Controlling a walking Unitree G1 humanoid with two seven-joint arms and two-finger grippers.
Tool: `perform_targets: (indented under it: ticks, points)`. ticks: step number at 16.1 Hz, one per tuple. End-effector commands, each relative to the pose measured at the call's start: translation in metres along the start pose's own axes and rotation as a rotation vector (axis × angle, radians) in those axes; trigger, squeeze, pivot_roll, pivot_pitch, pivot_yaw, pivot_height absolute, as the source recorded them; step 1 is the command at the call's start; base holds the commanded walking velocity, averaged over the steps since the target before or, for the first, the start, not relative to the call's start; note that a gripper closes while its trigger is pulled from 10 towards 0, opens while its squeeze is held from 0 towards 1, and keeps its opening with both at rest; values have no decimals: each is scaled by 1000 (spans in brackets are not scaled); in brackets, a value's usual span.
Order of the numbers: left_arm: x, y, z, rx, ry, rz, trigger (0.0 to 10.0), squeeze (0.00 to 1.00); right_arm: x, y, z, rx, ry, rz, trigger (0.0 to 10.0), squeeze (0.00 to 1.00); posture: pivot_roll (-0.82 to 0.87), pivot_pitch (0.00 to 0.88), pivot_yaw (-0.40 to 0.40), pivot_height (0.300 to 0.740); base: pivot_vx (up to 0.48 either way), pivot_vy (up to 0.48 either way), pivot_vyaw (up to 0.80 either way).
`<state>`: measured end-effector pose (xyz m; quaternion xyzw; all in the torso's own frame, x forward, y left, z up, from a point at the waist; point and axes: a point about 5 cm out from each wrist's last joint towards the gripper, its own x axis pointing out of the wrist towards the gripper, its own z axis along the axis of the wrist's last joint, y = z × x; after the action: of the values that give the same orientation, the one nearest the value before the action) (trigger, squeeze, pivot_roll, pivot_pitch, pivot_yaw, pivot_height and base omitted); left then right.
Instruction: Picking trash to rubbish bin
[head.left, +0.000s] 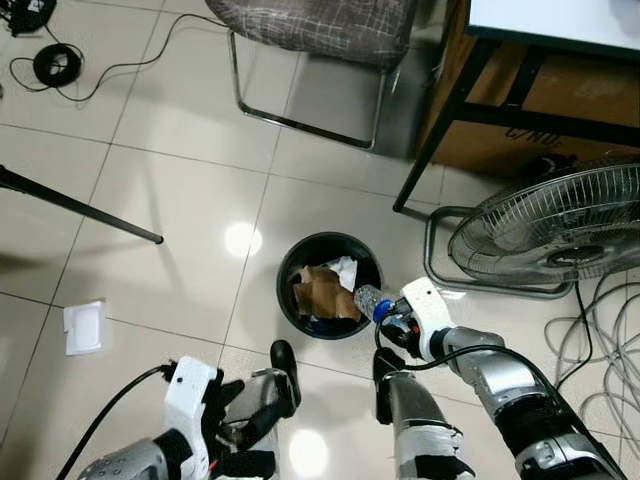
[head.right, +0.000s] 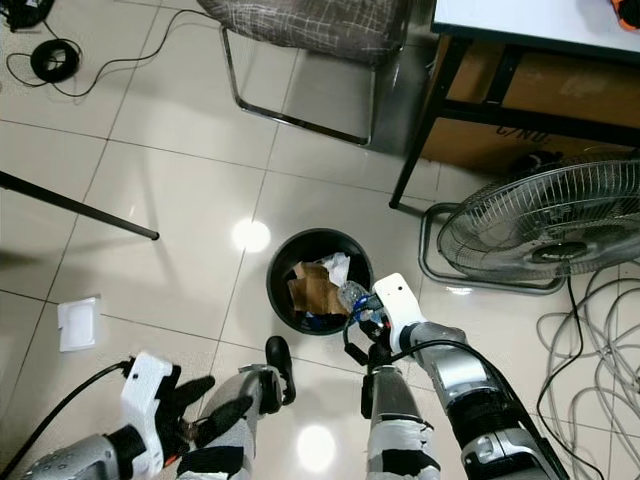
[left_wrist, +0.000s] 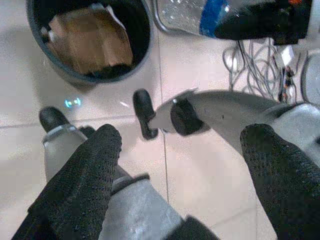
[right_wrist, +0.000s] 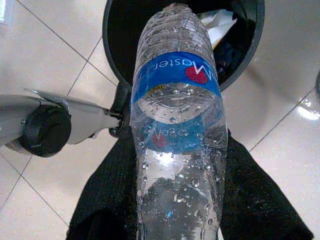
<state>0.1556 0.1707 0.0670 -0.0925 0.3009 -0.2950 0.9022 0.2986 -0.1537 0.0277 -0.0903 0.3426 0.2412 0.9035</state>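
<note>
1. One clear plastic water bottle (right_wrist: 177, 145) with a blue label, one round black rubbish bin (head.left: 330, 285), one floor fan (head.left: 560, 225), one chair (head.left: 315, 25) and one small white square object (head.left: 84, 327) on the tiled floor (head.left: 180, 190) can be counted.
2. Two grippers are visible. The right gripper (head.left: 393, 312) has its two black fingers (right_wrist: 255, 200) clamped on the bottle, one on each side of its body, with the label just beyond the fingertips.
3. The bottle points away from the right gripper, its far end reaching over the bin's rim, while the rest of it is still outside, above the floor beside the bin.
4. The bin stands on the floor just ahead of the robot's feet and holds crumpled brown cardboard (head.left: 325, 292), a piece of white paper (head.left: 345, 268) and some dark scraps.
5. The left gripper (head.right: 205, 405) hangs low beside the robot's left leg, well apart from the bin, its fingers (left_wrist: 82, 182) spread and empty.
6. The fan lies tilted to the right of the bin, next to loose grey cables (head.left: 600, 340).
</note>
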Motion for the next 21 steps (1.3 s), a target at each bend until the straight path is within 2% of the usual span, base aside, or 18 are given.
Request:
perform_targets:
  ticks: [1,2,3,4,5,6,7,9,15,17,21]
  points:
    - [-8,-3,-7,-34,56,-14,10000,0,3,5,-18,2,50,19,10000,0,2,496,84,740,0,0,0]
    - [-9,-4,-6,-32,72,-21,10000,0,5,4,-18,-9,40,14,10000,0,3,496,86,740,0,0,0]
    - [-10,-6,-5,-26,86,-31,10000,0,7,5,-16,1,29,34,10000,141,4,497,89,740,0,0,0]
    - [-10,-6,-4,-21,93,-36,10000,0,9,7,-15,3,26,49,10000,141,4,497,89,740,0,0,0]
    - [-10,-8,-7,-17,113,-52,10000,0,13,14,-13,-19,25,84,10000,208,4,497,89,740,0,0,0]
    - [-10,-9,-9,3,127,-57,10000,0,16,18,-11,-27,22,97,10000,31,4,497,89,740,0,0,0]
    - [-10,-10,-9,29,139,-65,10000,0,20,24,-6,-35,16,114,10000,0,4,497,89,740,0,0,0]
    - [-10,-13,-9,61,151,-71,10000,0,28,37,4,-61,-1,145,10000,0,25,489,87,740,0,0,0]
    - [-16,-11,-15,80,183,-60,10000,0,36,48,19,-92,-28,177,10000,0,36,491,79,740,0,0,0]
    - [-16,-13,-16,80,186,-68,10000,0,38,51,21,-61,-47,182,10000,0,44,493,81,740,0,0,0]
    - [-19,-14,-17,79,193,-69,10000,0,37,43,18,-39,-70,117,10000,0,51,504,82,740,0,0,0]
